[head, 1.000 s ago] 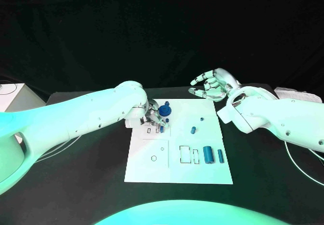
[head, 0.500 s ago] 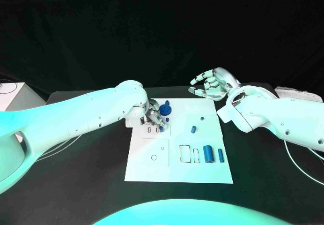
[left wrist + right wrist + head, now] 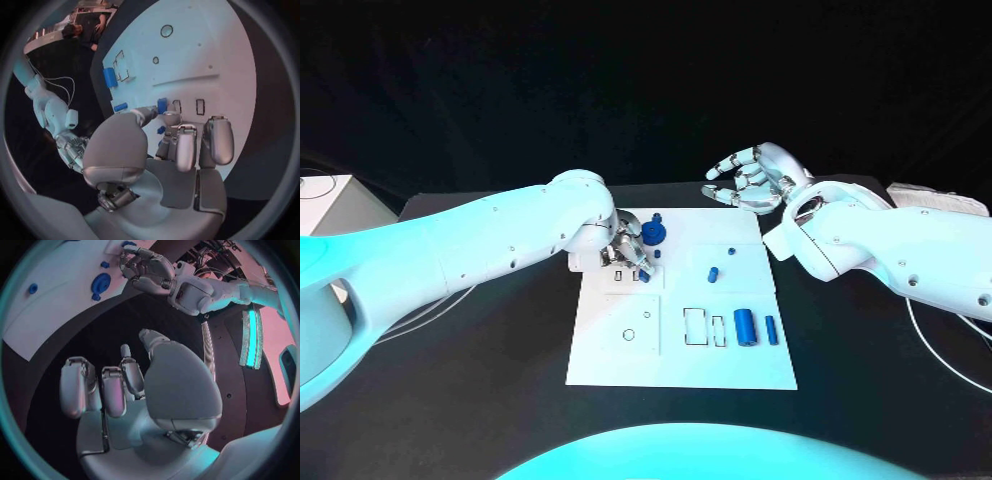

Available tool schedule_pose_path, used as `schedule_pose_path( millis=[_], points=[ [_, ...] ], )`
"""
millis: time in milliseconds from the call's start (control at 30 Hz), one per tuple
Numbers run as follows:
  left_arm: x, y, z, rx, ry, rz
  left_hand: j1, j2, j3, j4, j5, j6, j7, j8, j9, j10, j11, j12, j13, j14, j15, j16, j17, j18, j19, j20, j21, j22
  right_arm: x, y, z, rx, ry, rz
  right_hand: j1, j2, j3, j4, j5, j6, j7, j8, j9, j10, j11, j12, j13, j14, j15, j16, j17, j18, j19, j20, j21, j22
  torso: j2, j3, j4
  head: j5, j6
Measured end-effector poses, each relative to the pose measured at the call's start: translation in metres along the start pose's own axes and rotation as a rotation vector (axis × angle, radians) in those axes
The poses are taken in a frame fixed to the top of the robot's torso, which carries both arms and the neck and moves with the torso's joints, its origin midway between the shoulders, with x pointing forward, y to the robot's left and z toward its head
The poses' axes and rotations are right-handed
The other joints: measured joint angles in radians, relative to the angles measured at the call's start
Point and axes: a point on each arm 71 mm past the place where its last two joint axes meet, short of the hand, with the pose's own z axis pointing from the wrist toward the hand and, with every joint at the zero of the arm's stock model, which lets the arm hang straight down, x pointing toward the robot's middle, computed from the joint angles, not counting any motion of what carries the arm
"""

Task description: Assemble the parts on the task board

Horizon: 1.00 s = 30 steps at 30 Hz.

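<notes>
The white task board (image 3: 682,330) lies in the middle of the black desk (image 3: 473,390). The left robot hand (image 3: 626,250) rests over the board's upper left corner, fingers curled down and pinching a small blue part (image 3: 162,105) above the board. A blue round knobbed part (image 3: 653,235) stands close to that hand on its right side. Two blue cylinders (image 3: 746,328) lie at centre right of the board, well apart from both hands. The right robot hand (image 3: 756,180) hovers above the board's upper right corner (off the surface), fingers loosely spread, holding nothing. Since the earlier frames, nothing has visibly shifted.
</notes>
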Motion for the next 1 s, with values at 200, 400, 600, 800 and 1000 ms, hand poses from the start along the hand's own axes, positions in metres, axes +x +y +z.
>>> schedule_pose_path(
  millis=[200, 400, 600, 800, 1000],
  points=[
    [0.0, 0.006, -0.002, 0.009, 0.007, -0.032, -0.011, -0.008, 0.06, 0.058, 0.005, -0.009, -0.009, 0.02, 0.0, 0.015, -0.015, 0.002, -0.015, -0.001, -0.012, 0.001, 0.0, 0.0, 0.008, -0.012, 0.0, 0.013, 0.0, -0.001, 0.0, 0.002, 0.003, 0.0, 0.0, 0.0, 0.0, 0.0, 0.0, 0.0, 0.0, 0.0, 0.0, 0.0, 0.0, 0.0, 0.0, 0.0, 0.0, 0.0, 0.0, 0.0, 0.0, 0.0, 0.0, 0.0, 0.0, 0.0002, -0.0002, 0.0, 0.0],
    [0.002, 0.012, -0.007, 0.02, 0.003, -0.065, -0.055, -0.033, 0.129, 0.02, 0.009, -0.001, -0.017, 0.092, 0.0, 0.031, -0.022, 0.002, -0.013, 0.002, -0.016, 0.012, 0.0, 0.0, 0.017, -0.021, 0.007, 0.03, 0.0, -0.002, 0.0, 0.006, 0.004, -0.001, 0.0, 0.0, 0.0, 0.0, 0.0, -0.004, -0.004, 0.0, 0.0, -0.004, -0.004, 0.0, 0.0, 0.0, 0.0, -0.006, 0.0, 0.0, 0.0, 0.0, 0.0, 0.0, 0.0, 0.0009, 0.0007, -0.001, 0.0],
    [0.002, 0.018, -0.014, 0.032, -0.019, -0.1, -0.067, -0.046, 0.138, 0.024, 0.009, 0.0, -0.017, 0.092, 0.0, 0.049, -0.027, 0.013, -0.003, -0.001, -0.019, 0.02, 0.0, 0.0, 0.025, -0.028, 0.016, 0.035, -0.001, -0.003, -0.001, 0.01, 0.004, -0.002, 0.0, 0.0, 0.0, 0.0, 0.0, -0.004, -0.003, 0.0, 0.0, -0.004, -0.004, 0.0, 0.0, 0.0, 0.0, -0.006, 0.0, 0.0, 0.0, 0.0, 0.0, 0.0, -0.002, 0.0013, 0.0029, 0.0, -0.003],
    [0.003, 0.02, -0.019, 0.04, -0.056, -0.117, -0.077, -0.055, 0.142, 0.026, 0.013, 0.007, -0.025, 0.093, 0.0, 0.055, -0.033, 0.013, -0.003, 0.002, -0.023, 0.026, 0.001, 0.0, 0.033, -0.029, 0.02, 0.035, -0.001, -0.004, -0.001, 0.012, 0.004, -0.002, 0.0, 0.0, 0.0, 0.0, 0.0, -0.004, -0.003, 0.0, 0.0, -0.004, -0.004, 0.0, 0.0, 0.0, 0.0, -0.006, 0.001, 0.0, 0.0, 0.0, 0.0, 0.0, -0.004, 0.0014, 0.0053, 0.001, -0.004],
    [0.003, 0.02, -0.021, 0.04, -0.095, -0.102, -0.077, -0.055, 0.142, 0.026, 0.013, 0.007, -0.025, 0.093, 0.0, 0.055, -0.033, 0.013, -0.006, -0.001, -0.026, 0.026, 0.001, 0.0, 0.033, -0.029, 0.02, 0.035, -0.002, -0.005, -0.002, 0.014, 0.004, -0.003, 0.0, 0.0, 0.0, 0.0, 0.0, -0.007, 0.0, 0.0, 0.0, -0.004, -0.004, 0.0, 0.0, 0.0, 0.0, -0.006, 0.001, 0.0, 0.0, 0.0, -0.006, 0.0, -0.005, 0.0016, 0.0053, 0.003, -0.005]
  ],
)
